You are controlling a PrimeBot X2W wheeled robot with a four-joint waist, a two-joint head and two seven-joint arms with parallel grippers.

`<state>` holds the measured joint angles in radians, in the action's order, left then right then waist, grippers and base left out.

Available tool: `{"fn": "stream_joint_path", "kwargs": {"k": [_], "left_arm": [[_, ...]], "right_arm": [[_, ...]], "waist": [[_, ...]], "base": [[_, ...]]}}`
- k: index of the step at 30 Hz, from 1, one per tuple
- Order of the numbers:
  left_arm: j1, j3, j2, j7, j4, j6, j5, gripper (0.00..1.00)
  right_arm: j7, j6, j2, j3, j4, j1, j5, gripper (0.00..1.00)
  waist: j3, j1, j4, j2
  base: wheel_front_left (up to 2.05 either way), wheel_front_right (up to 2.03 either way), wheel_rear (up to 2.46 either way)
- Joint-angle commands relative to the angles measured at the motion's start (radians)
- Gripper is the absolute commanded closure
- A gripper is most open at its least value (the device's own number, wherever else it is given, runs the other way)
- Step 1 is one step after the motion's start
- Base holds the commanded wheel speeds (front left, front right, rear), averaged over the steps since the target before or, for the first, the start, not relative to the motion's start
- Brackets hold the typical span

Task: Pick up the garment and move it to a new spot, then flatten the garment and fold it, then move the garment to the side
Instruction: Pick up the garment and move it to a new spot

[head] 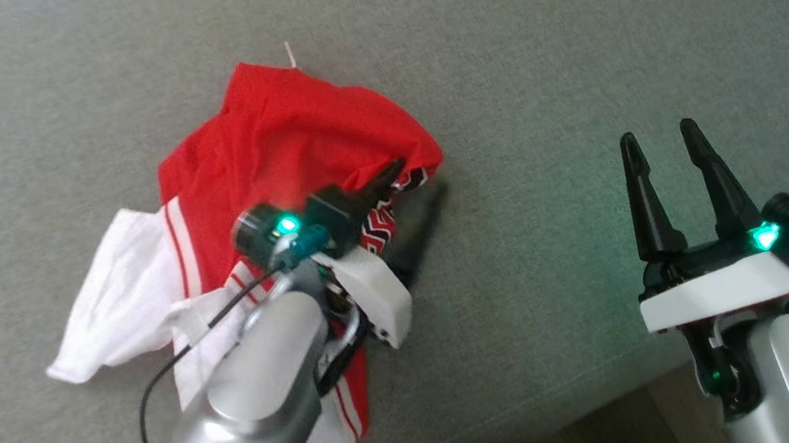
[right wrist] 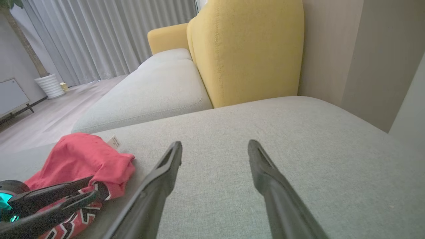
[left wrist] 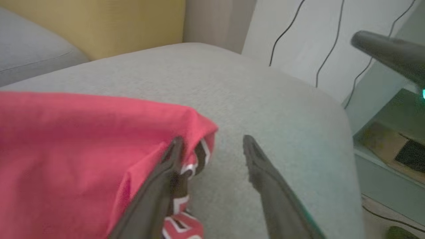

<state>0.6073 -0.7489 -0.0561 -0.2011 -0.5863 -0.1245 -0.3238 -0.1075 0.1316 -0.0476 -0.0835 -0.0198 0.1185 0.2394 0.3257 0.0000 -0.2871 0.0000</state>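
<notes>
Head view shows the left gripper (head: 415, 178) low over the grey cushion (head: 568, 46), its jaws spread apart at the patterned edge of the garment (head: 280, 130). Left wrist view gives it closer. The red cloth lies heaped to the left of the jaws, and its folded edge drapes against the left finger (left wrist: 156, 189). A bit of black, white and red hem pokes into the gap just inside that finger. The right finger (left wrist: 269, 189) lies over bare cushion, and nothing is pinched between the two. Whether the left finger goes under the fabric or only beside it, I cannot tell. The garment's white part trails back beneath the left gripper's wrist. The right gripper (head: 659, 133) has its jaws wide with only bare cushion between them, and the garment is well off to their left.
</notes>
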Motion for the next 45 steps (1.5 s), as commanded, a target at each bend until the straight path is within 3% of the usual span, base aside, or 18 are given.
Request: {"fn": "stream_joint_path", "kwargs": {"k": [1,8,16,24,32,45], "left_arm": [[0.044,0.007,-0.008,-0.016,0.031,-0.006,-0.023,0.00],[-0.013,0.003,-0.059,-0.056,0.080,0.010,-0.081,0.00],[-0.195,0.214,-0.125,-0.060,0.307,0.188,-0.053,0.00],[-0.334,0.402,-0.177,-0.061,0.411,0.280,-0.016,0.00],[-0.460,0.499,-0.212,-0.061,0.454,0.282,0.003,0.00],[-0.577,0.478,-0.220,-0.061,0.498,0.258,0.036,0.00]], "right_arm": [[-0.013,-0.001,-0.003,-0.016,0.029,0.018,0.004,0.00],[0.008,-0.001,-0.003,0.008,0.027,0.000,-0.020,0.00],[0.056,-0.001,-0.003,0.033,0.056,-0.040,-0.052,0.00],[0.089,-0.001,-0.003,0.038,0.068,-0.065,-0.074,0.00],[0.110,-0.001,-0.003,0.030,0.063,-0.090,-0.088,0.00],[0.134,-0.001,-0.003,0.028,0.065,-0.148,-0.105,0.00]], "waist": [[-0.020,0.0000,0.017,0.0000],[-0.103,0.0000,0.095,0.0000],[-0.187,0.0000,0.210,0.0000],[-0.230,0.0000,0.284,0.0000],[-0.267,0.0000,0.319,0.0000],[-0.327,0.0000,0.316,0.0000]], "base": [[0.00,0.00,0.00],[0.00,0.00,0.00],[0.00,0.00,0.00],[0.00,0.00,0.00],[0.00,0.00,0.00],[0.00,0.00,0.00]]}}
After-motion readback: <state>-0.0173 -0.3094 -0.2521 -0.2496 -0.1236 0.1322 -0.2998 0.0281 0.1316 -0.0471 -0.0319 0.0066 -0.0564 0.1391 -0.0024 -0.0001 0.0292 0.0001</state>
